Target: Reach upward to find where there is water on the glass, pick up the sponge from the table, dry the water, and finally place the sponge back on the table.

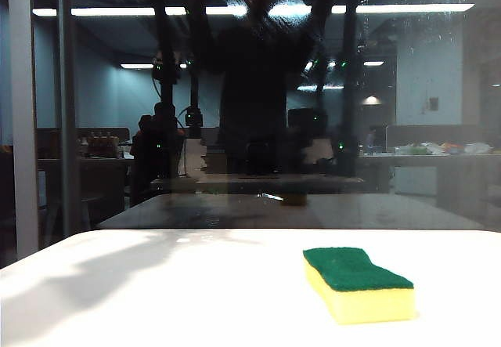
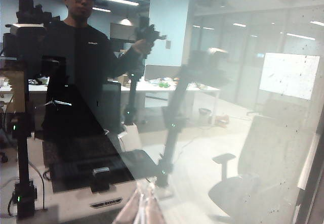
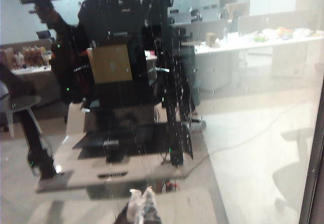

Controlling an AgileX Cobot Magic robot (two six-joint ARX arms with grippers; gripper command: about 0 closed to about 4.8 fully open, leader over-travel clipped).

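Note:
The sponge (image 1: 358,284), yellow foam with a green top, lies flat on the white table (image 1: 156,300) at the front right, with nothing touching it. Behind the table stands the dark glass (image 1: 438,88), speckled with fine water droplets (image 1: 427,26) near its upper right. Neither gripper shows directly in the exterior view. My left gripper (image 2: 146,196) points at the glass (image 2: 243,107), shut and empty. My right gripper (image 3: 140,198) is also shut and empty, facing the glass (image 3: 243,133), where thin vertical water trails (image 3: 152,82) run down.
A grey vertical frame bar (image 1: 23,112) stands at the pane's left. A dark frame edge (image 3: 314,158) borders the pane in the right wrist view. The glass mirrors a person, both raised arms and the robot's base.

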